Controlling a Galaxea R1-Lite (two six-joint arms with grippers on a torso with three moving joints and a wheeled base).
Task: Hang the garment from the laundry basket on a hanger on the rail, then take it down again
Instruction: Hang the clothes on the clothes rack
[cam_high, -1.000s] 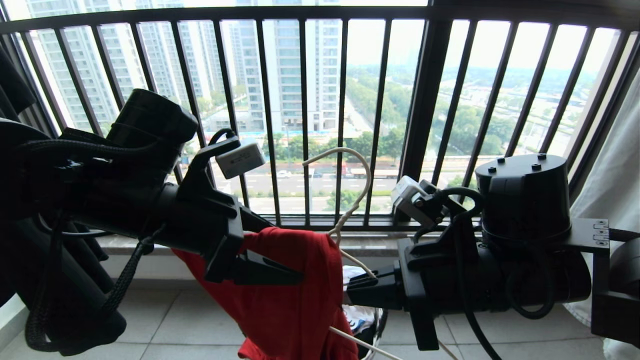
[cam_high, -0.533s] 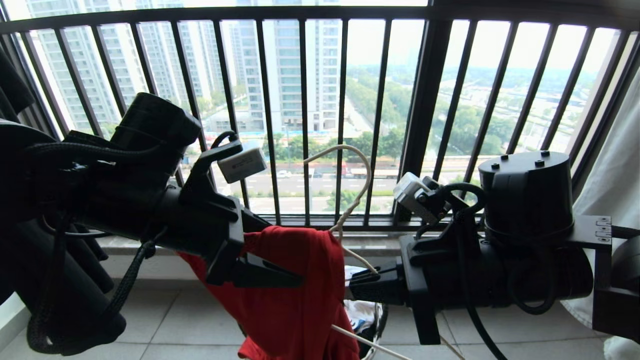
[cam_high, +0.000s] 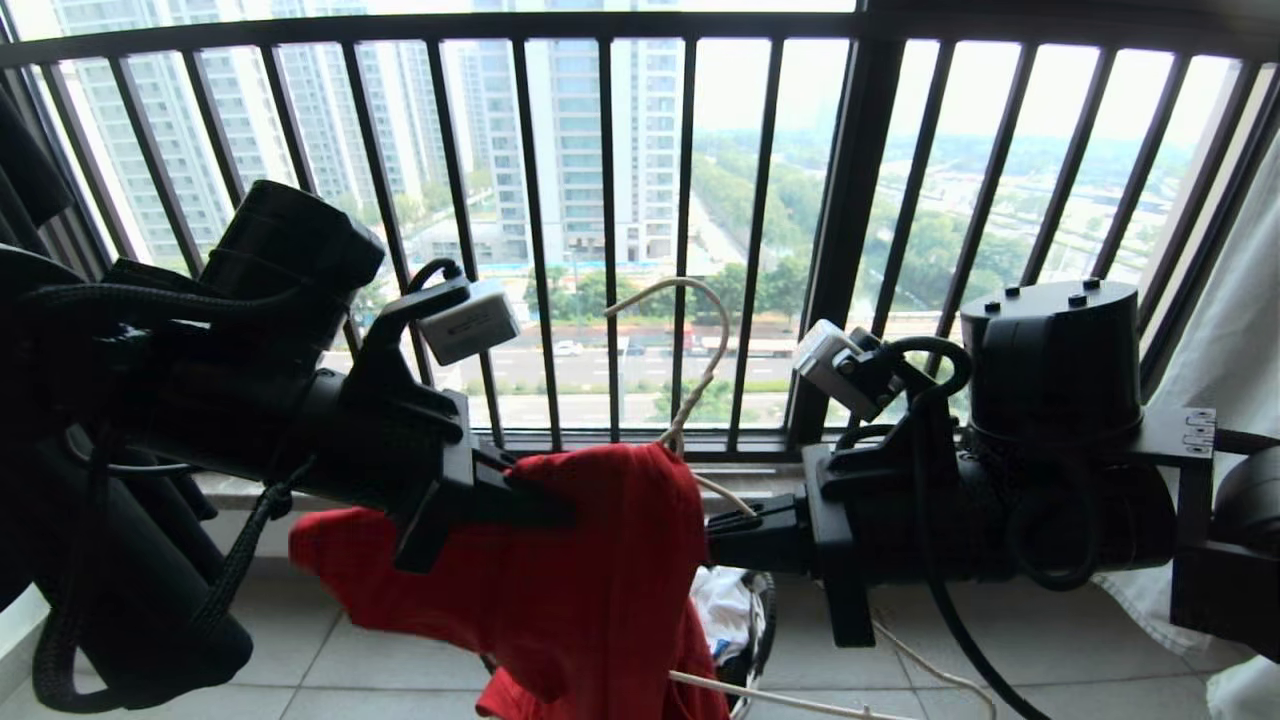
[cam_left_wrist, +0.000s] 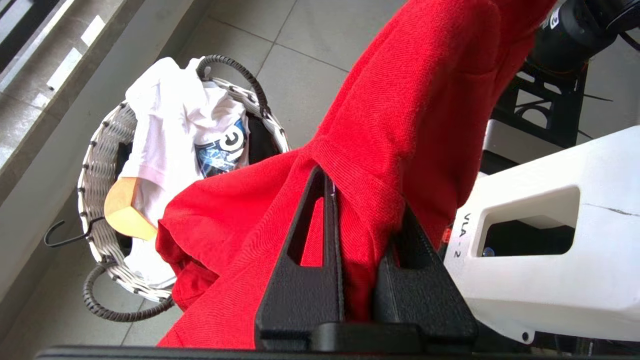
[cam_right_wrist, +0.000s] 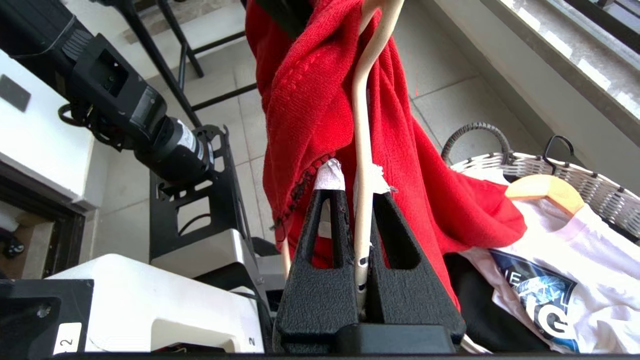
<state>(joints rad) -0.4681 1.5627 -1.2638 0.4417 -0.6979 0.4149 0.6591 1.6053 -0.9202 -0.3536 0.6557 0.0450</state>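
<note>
Red knit, nearest: the garment (cam_high: 590, 560) draped between both arms, bunched over the hanger's left side, hem trailing down toward the floor.
Left gripper (cam_left_wrist: 357, 200): clamped on a fold of the red cloth, fabric squeezed between the black fingers (cam_left_wrist: 305, 240), pulled out toward the robot's left.
Right gripper (cam_right_wrist: 357, 200): shut tight on the cream wire of the hanger (cam_right_wrist: 362, 140), white tape on the fingertips either side of the wire.
Hanger's lie: hook (cam_high: 690, 330) up, curling over toward the robot's left; neck rising tilted from the grip; long axis running across, arm to arm, with the right shoulder wire sloping down past the right gripper.
Garment's lie: long axis hanging down from the hanger neck; which way the chest print faces cannot be told.
Just below: the laundry basket (cam_left_wrist: 95, 165) on the tiles, holding a white printed shirt (cam_left_wrist: 170, 130) and a tan wooden hanger (cam_left_wrist: 125, 210).
Farther: black window railing (cam_high: 610, 230), tower blocks beyond; rail not in view.
Step in hand: dressing the hanger, by the look of it; cloth gripped but not yet spread over both shoulders.
Next move calls for: drawing the cloth leftward along the wire while holding the hanger steady, without tugging it off.
</note>
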